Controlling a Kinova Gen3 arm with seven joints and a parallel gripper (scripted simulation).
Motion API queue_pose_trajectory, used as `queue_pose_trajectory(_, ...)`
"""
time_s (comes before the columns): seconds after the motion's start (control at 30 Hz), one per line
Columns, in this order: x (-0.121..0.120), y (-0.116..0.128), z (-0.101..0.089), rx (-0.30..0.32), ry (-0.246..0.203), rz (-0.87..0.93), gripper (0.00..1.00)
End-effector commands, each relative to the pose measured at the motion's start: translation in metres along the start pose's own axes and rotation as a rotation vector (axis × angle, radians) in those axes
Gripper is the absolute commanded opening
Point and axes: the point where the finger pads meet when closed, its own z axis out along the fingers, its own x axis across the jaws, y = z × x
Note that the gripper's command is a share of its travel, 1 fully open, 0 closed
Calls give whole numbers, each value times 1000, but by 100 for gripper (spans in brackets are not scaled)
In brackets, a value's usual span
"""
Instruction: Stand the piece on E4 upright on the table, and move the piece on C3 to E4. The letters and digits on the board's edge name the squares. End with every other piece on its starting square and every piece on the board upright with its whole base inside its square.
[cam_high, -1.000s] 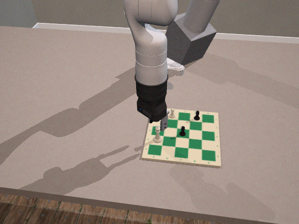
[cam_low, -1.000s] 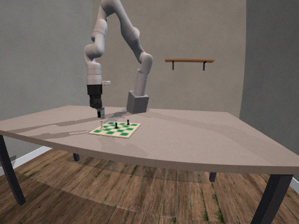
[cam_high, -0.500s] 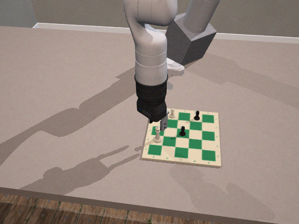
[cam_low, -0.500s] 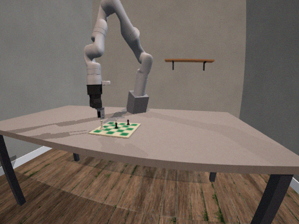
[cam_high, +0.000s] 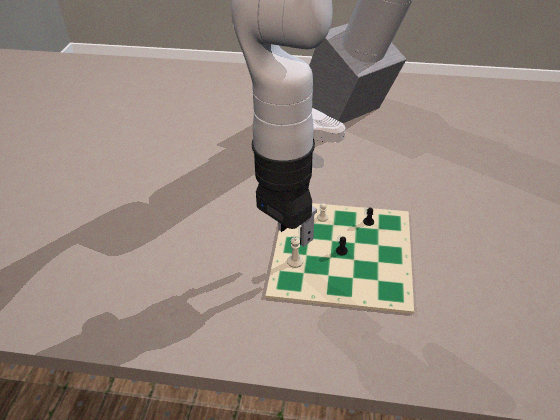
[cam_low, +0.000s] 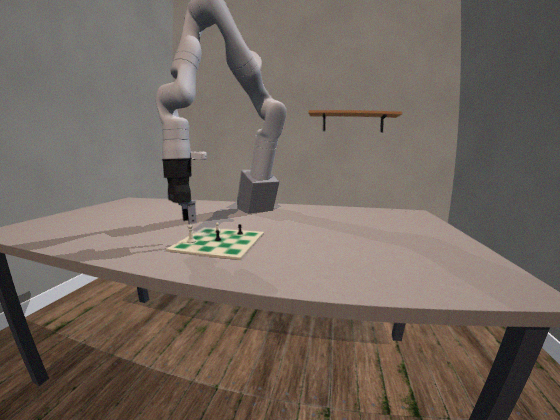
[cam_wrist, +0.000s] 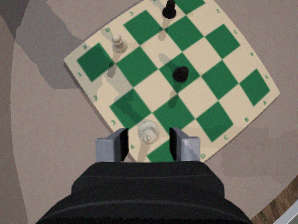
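Note:
A green and cream chessboard lies on the table. A tall white piece stands upright in the board's left column, near the left edge. My gripper hangs open just above and slightly behind it, holding nothing. In the wrist view the piece's top shows between my fingers, below them. A black pawn stands upright near the board's middle. It also shows in the wrist view. In the exterior view the gripper is above the white piece.
A white pawn and a second black pawn stand upright in the far row. The arm's grey base block stands behind the board.

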Motion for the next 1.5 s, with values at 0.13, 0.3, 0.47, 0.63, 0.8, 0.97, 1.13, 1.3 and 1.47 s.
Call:
queue_pose_trajectory(0.13, 0, 1, -1, -2, 0, 0, 79)
queue_pose_trajectory(0.3, 0, 1, -1, -2, 0, 0, 79)
queue_pose_trajectory(0.47, 0, 1, -1, -2, 0, 0, 79)
queue_pose_trajectory(0.63, 0, 1, -1, -2, 0, 0, 79)
queue_pose_trajectory(0.8, 0, 1, 1, -2, 0, 0, 79)
queue_pose_trajectory(0.97, 0, 1, 7, -2, 0, 0, 79)
queue_pose_trajectory(1.13, 0, 1, 19, -2, 0, 0, 79)
queue_pose_trajectory(1.3, 0, 1, 26, -2, 0, 0, 79)
queue_pose_trajectory(1.47, 0, 1, 35, -2, 0, 0, 79)
